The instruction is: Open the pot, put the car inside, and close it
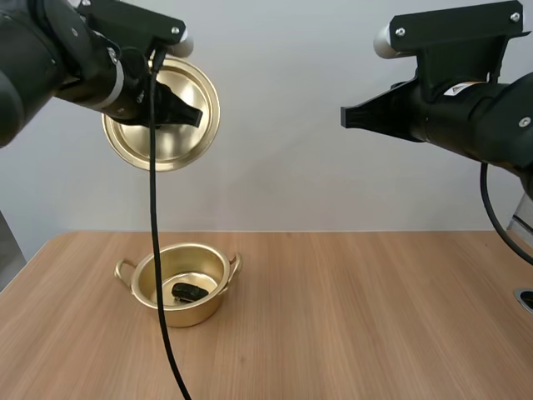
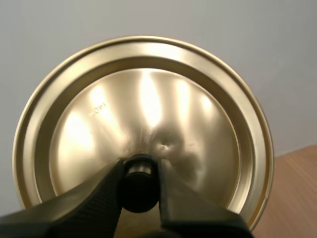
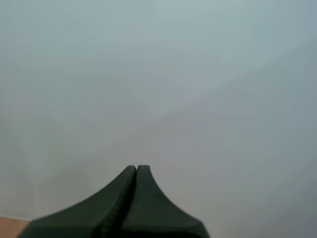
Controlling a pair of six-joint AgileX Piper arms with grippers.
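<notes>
The gold pot (image 1: 179,283) stands uncovered on the wooden table, left of centre, with a small dark car (image 1: 189,292) lying on its bottom. Its gold lid (image 1: 163,117) hangs high above the table at the upper left, tilted on edge, with my left gripper (image 1: 185,114) shut on the lid's black knob (image 2: 139,182). In the left wrist view the two fingers (image 2: 106,196) pinch that knob against the lid (image 2: 148,114). My right gripper (image 1: 348,117) is held high at the right, shut on nothing, its fingers together as one wedge (image 3: 135,171).
The wooden table (image 1: 350,317) stretches to the right of the pot. A grey wall stands behind it. A small dark fitting (image 1: 525,300) sits at the table's right edge.
</notes>
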